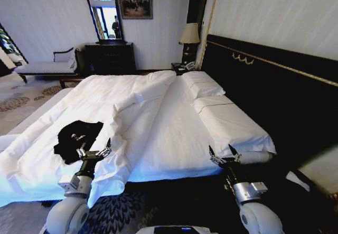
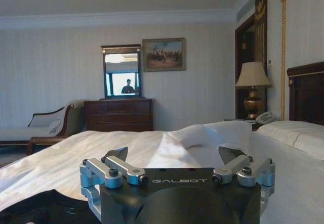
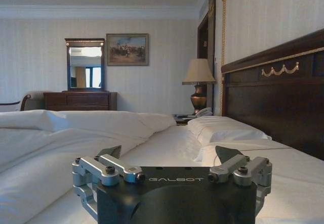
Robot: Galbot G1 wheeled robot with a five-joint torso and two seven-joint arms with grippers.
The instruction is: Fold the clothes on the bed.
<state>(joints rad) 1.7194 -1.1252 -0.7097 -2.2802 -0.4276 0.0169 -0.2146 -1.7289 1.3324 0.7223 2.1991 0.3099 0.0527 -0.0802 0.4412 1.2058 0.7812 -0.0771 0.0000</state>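
Black T-shirt point(image 1: 77, 139) lies crumpled on the white bed point(image 1: 174, 133), just beyond the left gripper point(image 1: 94, 150), whose fingers are spread. Right gripper point(image 1: 223, 153), also spread, waits well apart. Advise pinching one hem edge only, clear of the duvet point(image 1: 113, 107).

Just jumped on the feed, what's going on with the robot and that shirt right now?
The robot stands at the side of the bed with both arms held out low over the near edge. The black T-shirt lies crumpled and unfolded on the white duvet. The left tool, fingers open, sits right at the shirt's near edge without holding it. The right tool, also open, is over bare sheet near the pillows, well away from the shirt. Folding has not started.
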